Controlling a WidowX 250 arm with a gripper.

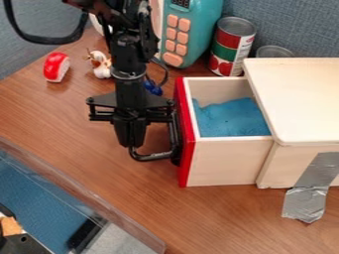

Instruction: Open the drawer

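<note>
The black gripper (130, 135) hangs down at the left of the drawer, right by its black handle (153, 157), and overlaps it in view. Whether it touches the handle I cannot tell. The drawer (218, 161) has a red front (187, 161) and pale wooden sides. It stands pulled out to the left from the wooden box (305, 99), with a blue cloth-like thing (232, 118) inside.
Behind stand a teal toy (200, 30) with pink buttons and a can (232, 47). A red-and-white toy (56, 67) and a small figurine (101, 65) lie back left. Grey tape (306, 203) holds the box. A clear-walled bin (79, 193) occupies the front left.
</note>
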